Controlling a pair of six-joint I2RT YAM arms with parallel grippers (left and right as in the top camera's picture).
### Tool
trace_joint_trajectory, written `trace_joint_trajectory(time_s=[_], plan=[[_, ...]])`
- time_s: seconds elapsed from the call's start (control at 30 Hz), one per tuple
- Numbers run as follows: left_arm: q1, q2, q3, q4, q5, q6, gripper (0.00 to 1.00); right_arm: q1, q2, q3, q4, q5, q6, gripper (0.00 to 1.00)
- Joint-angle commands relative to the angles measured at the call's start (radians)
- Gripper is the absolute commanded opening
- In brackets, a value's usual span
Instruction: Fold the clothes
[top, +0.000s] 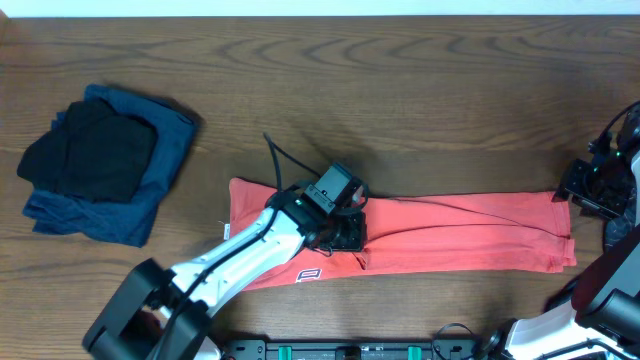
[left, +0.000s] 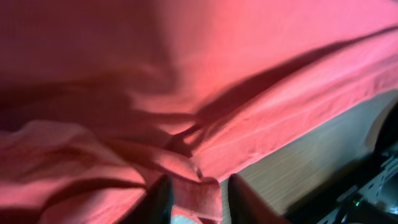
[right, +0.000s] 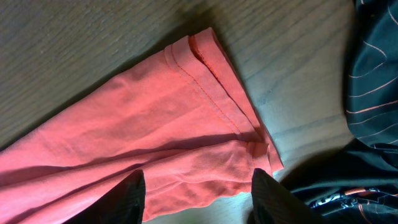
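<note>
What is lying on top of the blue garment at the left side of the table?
A crumpled black garment lies on the blue garment, covering its middle and left. Whether anything lies between them cannot be seen.

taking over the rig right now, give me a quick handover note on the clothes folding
Left gripper: a little above the coral T-shirt, a fold of cloth between its fingers; grip unclear.
Right gripper: open over the shirt's right end.
Black and navy pile: far left of the table. Dark striped piece: by the right arm.
Done: shirt lies as a long narrow band.
To do: fold the band crosswise, then probably stack it.
</note>
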Motion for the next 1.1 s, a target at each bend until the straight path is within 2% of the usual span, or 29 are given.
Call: trace_joint_trajectory(time_s=[0.0,0.17,0.6,0.63,0.7,1.07], plan=[[0.005,-0.032,0.001,-0.019,-0.054,0.0,0.35,-0.002,-0.008,0.013,0.0,-0.011,-0.003,0.54],[0.0,-0.01,0.001,-0.081,-0.095,-0.066,0.35,-0.002,-0.008,0.013,-0.008,-0.011,-0.003,0.53],[-0.055,0.079,0.001,-0.021,-0.098,-0.116,0.34,-0.002,-0.008,0.013,-0.008,-0.019,-0.003,0.53],[-0.055,0.083,0.001,-0.017,-0.098,-0.118,0.33,-0.002,-0.008,0.013,-0.008,-0.019,-0.003,0.54],[-0.054,0.084,0.001,-0.004,-0.098,-0.117,0.07,-0.002,-0.008,0.013,-0.008,-0.019,-0.003,0.54],[-0.053,0.075,0.06,0.195,-0.053,-0.053,0.06,-0.002,-0.008,0.013,-0.006,-0.019,-0.003,0.54]])
